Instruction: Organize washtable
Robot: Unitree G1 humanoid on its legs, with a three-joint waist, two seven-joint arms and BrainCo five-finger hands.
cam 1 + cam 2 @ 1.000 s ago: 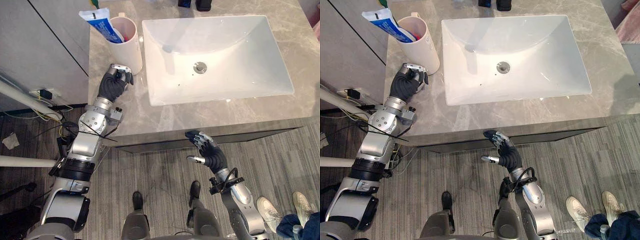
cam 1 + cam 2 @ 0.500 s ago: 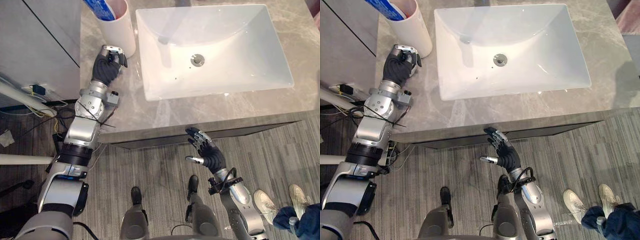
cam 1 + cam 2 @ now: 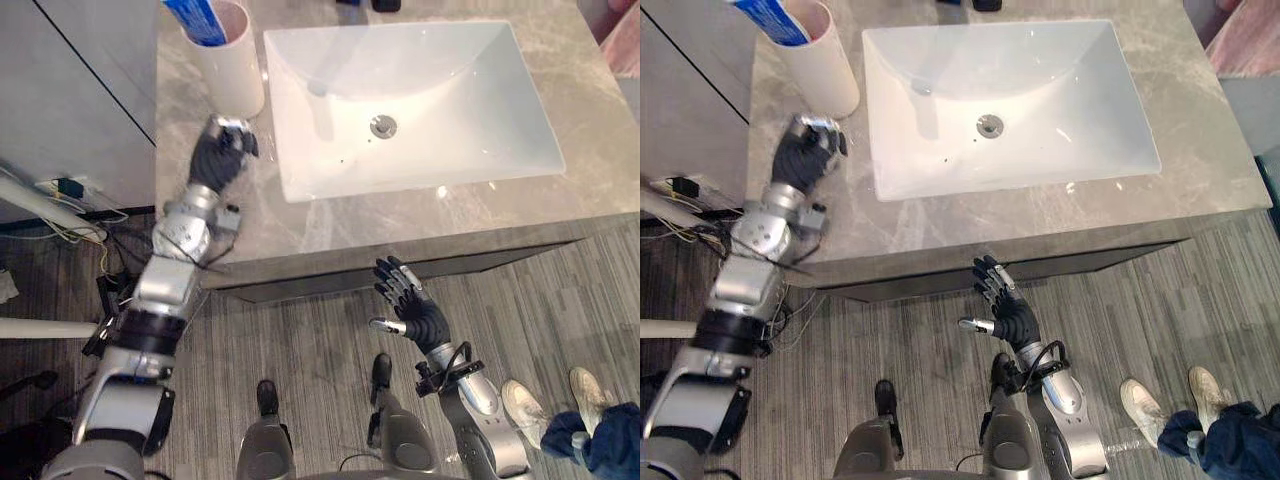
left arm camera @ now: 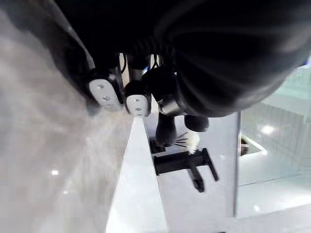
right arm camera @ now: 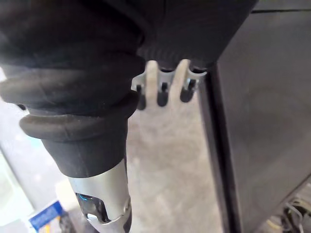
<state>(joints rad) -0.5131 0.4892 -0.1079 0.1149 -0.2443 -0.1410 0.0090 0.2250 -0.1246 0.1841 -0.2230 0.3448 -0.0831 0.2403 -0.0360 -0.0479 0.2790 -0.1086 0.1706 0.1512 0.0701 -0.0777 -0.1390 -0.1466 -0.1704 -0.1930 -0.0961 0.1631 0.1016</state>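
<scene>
A white cup (image 3: 228, 62) with a blue toothpaste tube (image 3: 198, 18) in it stands at the back left of the grey marble washtable (image 3: 250, 215), left of the white sink (image 3: 410, 100). My left hand (image 3: 222, 157) rests on the counter a little in front of the cup, apart from it, its fingers (image 4: 119, 94) curled with nothing in them. My right hand (image 3: 412, 310) hangs below the counter's front edge, over the floor, open with its fingers spread.
Dark items (image 3: 372, 5) stand at the back edge behind the sink; a black faucet (image 4: 183, 165) is there too. A grey cabinet (image 3: 80, 90) borders the counter's left side. A person's shoes (image 3: 520, 402) are on the floor at the lower right.
The camera has shifted. My left hand has drawn back a little from the cup, still curled. The right hand stays below the counter's edge with its fingers spread.
</scene>
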